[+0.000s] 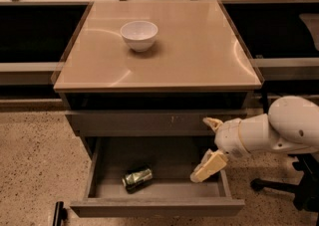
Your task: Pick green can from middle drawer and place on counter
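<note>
Gripper (207, 145), spread apart, over middle drawer (159, 205) R side; green can (137, 178) lies well apart, L; we see arm (279, 130) cut off at R edge.

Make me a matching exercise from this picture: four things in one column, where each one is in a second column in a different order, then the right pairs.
Things:
1. green can
2. white bowl
3. gripper
4. black chair base

Places:
A. on the counter, toward its back left
B. on the floor, at the right edge of the view
C. lying on its side in the open middle drawer, left of centre
D. over the drawer's right side, fingers apart

Pairs: 1-C, 2-A, 3-D, 4-B
</note>
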Tool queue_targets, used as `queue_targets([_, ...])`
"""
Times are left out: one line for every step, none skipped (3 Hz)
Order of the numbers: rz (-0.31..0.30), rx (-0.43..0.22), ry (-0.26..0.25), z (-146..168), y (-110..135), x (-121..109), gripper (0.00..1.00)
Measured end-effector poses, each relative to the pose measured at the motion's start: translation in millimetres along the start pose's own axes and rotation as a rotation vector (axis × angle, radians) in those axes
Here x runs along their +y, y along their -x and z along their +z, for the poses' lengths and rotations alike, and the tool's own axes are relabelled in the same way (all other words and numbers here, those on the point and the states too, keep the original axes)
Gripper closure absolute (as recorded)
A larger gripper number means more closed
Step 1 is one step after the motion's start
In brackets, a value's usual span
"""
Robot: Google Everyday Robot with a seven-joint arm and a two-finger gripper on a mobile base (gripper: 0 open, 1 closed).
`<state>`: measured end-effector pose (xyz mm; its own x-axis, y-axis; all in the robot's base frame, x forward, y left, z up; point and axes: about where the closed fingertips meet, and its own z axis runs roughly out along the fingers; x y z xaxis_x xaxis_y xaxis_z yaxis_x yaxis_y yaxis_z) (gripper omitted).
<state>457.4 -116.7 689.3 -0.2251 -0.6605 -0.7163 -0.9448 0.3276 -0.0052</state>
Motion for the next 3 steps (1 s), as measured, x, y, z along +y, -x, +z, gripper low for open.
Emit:
queue_targets([0.014, -0.056, 0.087, 56, -12, 1, 0.0])
queue_targets([0.029, -0.062, 0.104, 64, -19, 4, 0.0])
queue_targets([0.056, -0.076, 0.085, 70, -27, 7, 0.0])
